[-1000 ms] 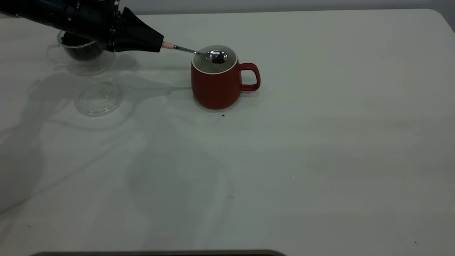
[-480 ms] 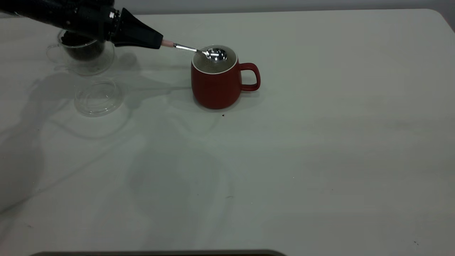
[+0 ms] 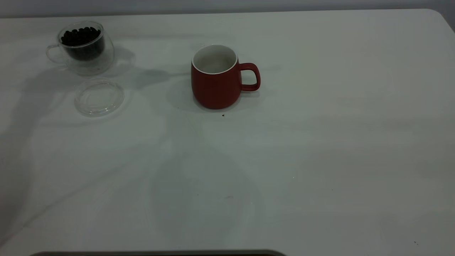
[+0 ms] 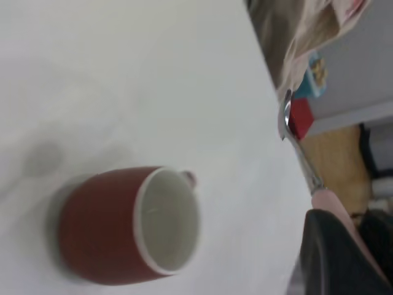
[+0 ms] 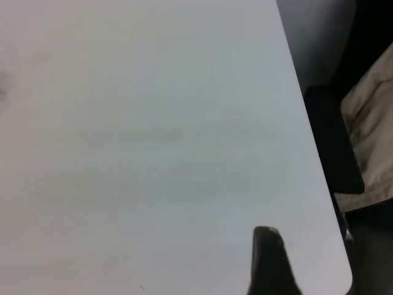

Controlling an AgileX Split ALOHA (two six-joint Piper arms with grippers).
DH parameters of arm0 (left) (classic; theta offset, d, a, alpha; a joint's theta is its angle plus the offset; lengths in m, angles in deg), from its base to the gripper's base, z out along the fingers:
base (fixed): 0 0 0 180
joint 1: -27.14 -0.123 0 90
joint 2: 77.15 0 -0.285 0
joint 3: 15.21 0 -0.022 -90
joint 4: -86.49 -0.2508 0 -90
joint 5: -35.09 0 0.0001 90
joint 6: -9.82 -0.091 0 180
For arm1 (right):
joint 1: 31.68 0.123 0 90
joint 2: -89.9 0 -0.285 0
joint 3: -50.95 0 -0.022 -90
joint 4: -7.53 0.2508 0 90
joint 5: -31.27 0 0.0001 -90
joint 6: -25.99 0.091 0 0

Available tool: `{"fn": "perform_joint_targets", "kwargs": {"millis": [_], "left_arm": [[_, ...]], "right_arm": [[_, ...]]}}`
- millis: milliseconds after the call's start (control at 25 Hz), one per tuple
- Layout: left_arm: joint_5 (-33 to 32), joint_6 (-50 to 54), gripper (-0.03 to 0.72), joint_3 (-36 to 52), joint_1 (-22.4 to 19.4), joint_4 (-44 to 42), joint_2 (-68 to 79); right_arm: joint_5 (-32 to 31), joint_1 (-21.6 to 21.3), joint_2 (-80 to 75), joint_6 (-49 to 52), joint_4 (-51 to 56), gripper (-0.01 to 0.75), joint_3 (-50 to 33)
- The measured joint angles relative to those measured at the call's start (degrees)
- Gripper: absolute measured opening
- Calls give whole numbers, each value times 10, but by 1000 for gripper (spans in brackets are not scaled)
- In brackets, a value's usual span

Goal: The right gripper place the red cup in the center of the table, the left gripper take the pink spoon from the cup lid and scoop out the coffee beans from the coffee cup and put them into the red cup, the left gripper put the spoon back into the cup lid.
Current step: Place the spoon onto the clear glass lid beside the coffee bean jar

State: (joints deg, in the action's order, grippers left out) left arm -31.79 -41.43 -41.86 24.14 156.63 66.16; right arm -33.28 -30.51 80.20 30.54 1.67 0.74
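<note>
Exterior view: the red cup (image 3: 215,79) stands upright near the middle of the bench (image 3: 320,142), handle to the view's right. The glass coffee cup (image 3: 82,47), holding dark coffee beans (image 3: 80,35), sits at the far left, with the clear cup lid (image 3: 99,97) flat just in front of it. Neither arm appears here. In the left wrist view, the left gripper (image 4: 334,258) has its jaws clamped on the pink spoon (image 4: 307,166) by its handle, held above the bench beside and apart from the red cup. The right gripper (image 5: 270,264) shows one fingertip over bare bench; its jaws' state cannot be told.

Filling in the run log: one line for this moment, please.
left gripper: holds pink spoon above bench, apart from red cup | cup lid: no spoon | right gripper: idle
</note>
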Motion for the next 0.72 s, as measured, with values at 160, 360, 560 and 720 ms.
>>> {"fn": "perform_joint_targets", "kwargs": {"millis": [160, 360, 560, 720], "left_arm": [[-2, 54, 121, 0, 0, -21, -60], [-2, 124, 121, 0, 0, -105, -144], [-2, 172, 121, 0, 0, -176, -227], [-2, 178, 121, 36, -6, -208, -278]], "right_arm": [[0, 0, 0, 0, 0, 508, 0], [0, 0, 0, 0, 0, 508, 0], [0, 0, 0, 0, 0, 508, 0], [0, 0, 0, 0, 0, 508, 0]]}}
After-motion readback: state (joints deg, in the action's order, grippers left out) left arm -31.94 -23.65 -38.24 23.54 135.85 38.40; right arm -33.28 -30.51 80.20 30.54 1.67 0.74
